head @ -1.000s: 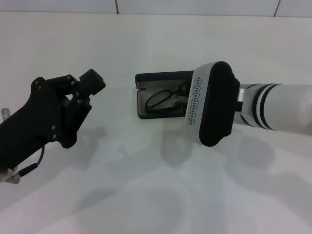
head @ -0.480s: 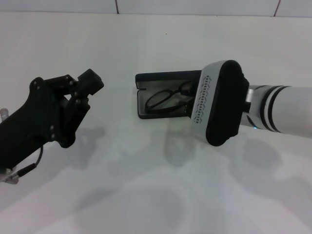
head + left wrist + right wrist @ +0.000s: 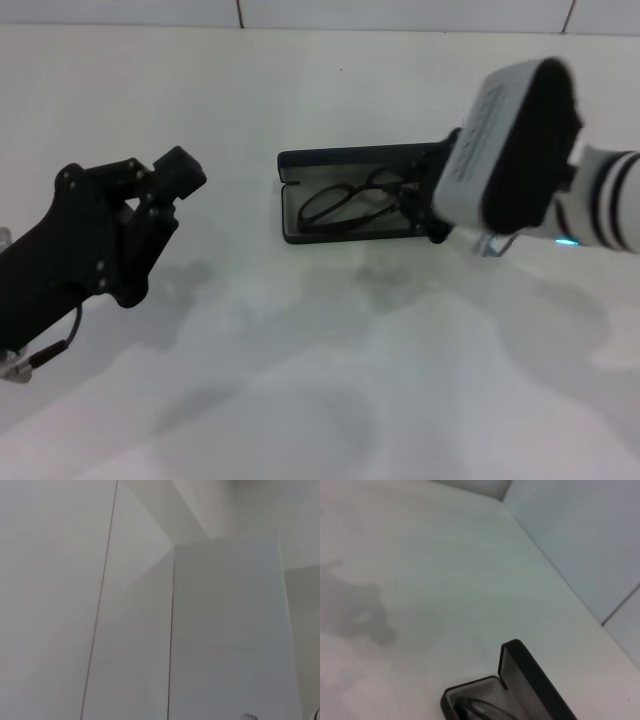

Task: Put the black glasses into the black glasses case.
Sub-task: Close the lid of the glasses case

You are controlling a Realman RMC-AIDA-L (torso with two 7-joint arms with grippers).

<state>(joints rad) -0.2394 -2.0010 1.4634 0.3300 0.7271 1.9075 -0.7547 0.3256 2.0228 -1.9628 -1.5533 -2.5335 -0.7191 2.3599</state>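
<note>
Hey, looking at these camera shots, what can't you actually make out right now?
- Right gripper: head view, its dark fingers are hard to tell from the black case.
- Black glasses: head view, right end behind that gripper; right wrist view cuts them off.
- Black glasses case: right end hidden likewise.
- Left wrist view: shows only wall.

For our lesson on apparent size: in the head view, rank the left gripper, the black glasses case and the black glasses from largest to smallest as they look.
1. Left gripper with its black arm: looks largest, but it is nearer the camera, so true size is unsure.
2. Black glasses case, lying open on the table.
3. Black glasses, lying inside the case, partly hidden at the right gripper's end.
</note>
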